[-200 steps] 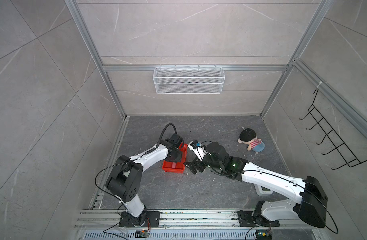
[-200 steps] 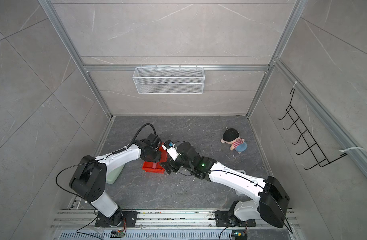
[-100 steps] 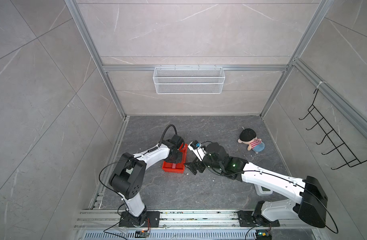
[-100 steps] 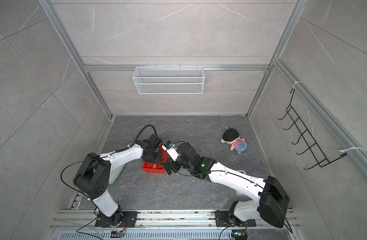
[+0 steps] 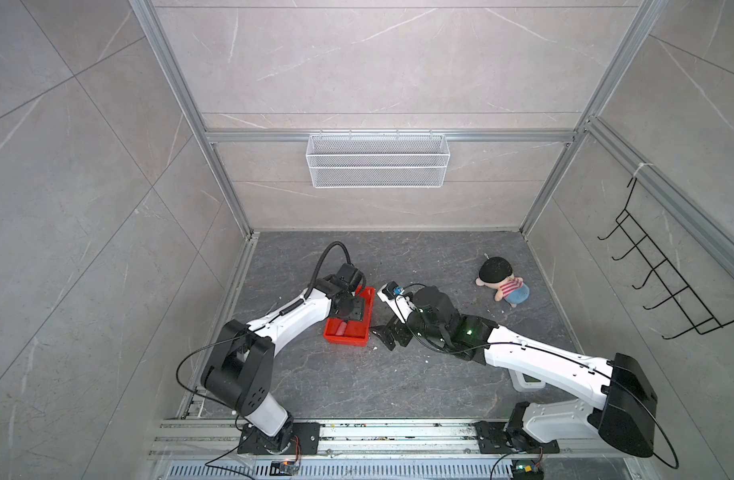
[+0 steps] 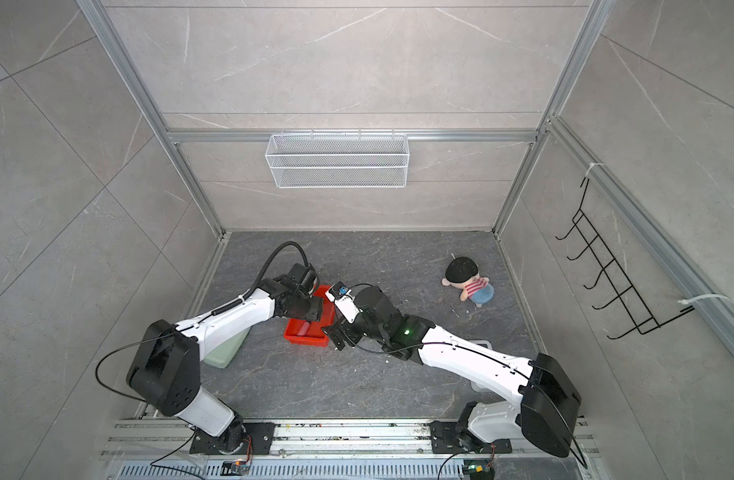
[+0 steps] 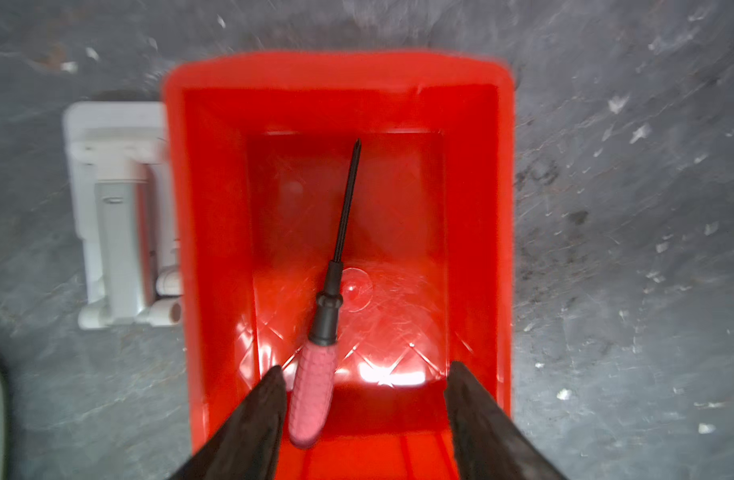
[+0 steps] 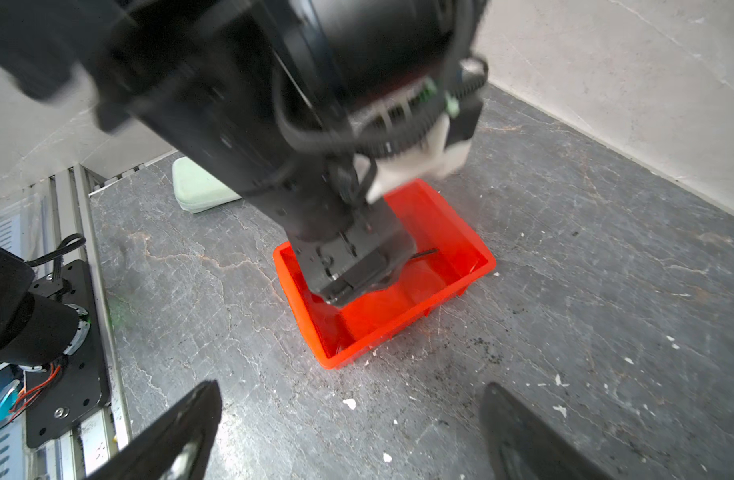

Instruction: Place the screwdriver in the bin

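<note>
Screwdriver [image 7: 329, 309] within parted left claw [image 7: 364, 369]

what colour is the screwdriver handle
The screwdriver handle is pinkish red with a bumpy grip texture. It shows best in the left wrist view, lying inside the red bin.

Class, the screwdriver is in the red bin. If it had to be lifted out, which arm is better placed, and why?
Left. Its pincer hangs open directly over the bin, with the screwdriver handle between its fingers. The right pincer, also open, is outside the bin, over the floor.
</note>
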